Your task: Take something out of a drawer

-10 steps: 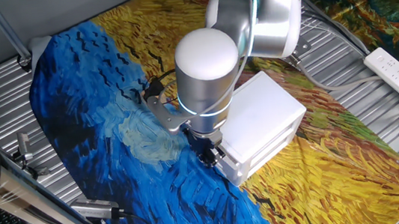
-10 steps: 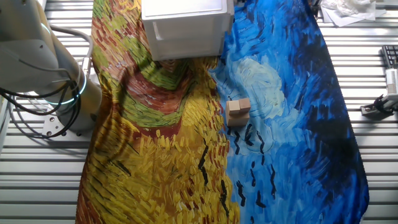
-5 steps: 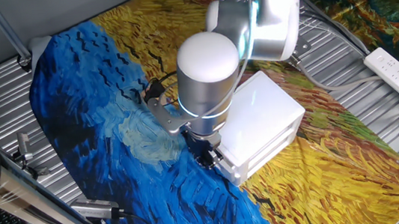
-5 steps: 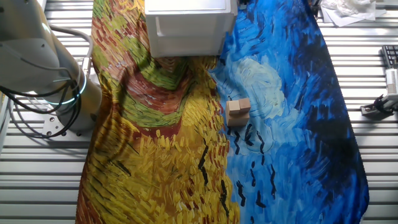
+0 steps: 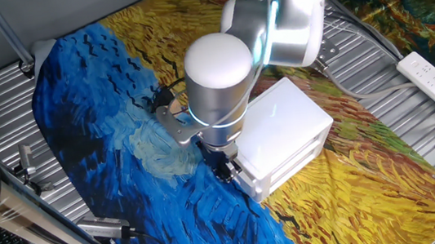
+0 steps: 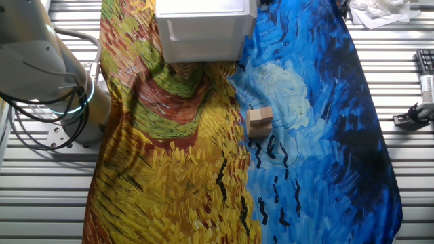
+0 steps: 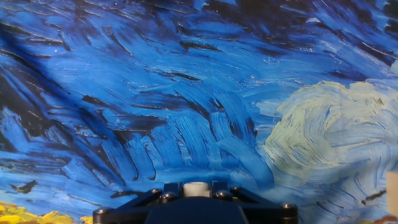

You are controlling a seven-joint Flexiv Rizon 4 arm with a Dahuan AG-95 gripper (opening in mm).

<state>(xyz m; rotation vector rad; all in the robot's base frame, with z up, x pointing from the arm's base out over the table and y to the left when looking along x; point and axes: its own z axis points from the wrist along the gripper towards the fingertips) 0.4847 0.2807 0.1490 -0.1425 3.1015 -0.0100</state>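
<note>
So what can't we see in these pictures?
- Gripper: one fixed view, the fingers show below the arm's big joint, mostly shut; the exact gap, can't tell.
- Drawer inside: the other fixed view, cut off by the top edge.
- Hand view: only painted cloth; no fingers, no drawer.
- Small block: too small to say what it is.

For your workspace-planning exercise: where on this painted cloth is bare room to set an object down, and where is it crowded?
Free: the yellow cloth below the white cabinet, and the blue stretch right of the small wooden block. Crowded: the cabinet's front, where the hand works.
</note>
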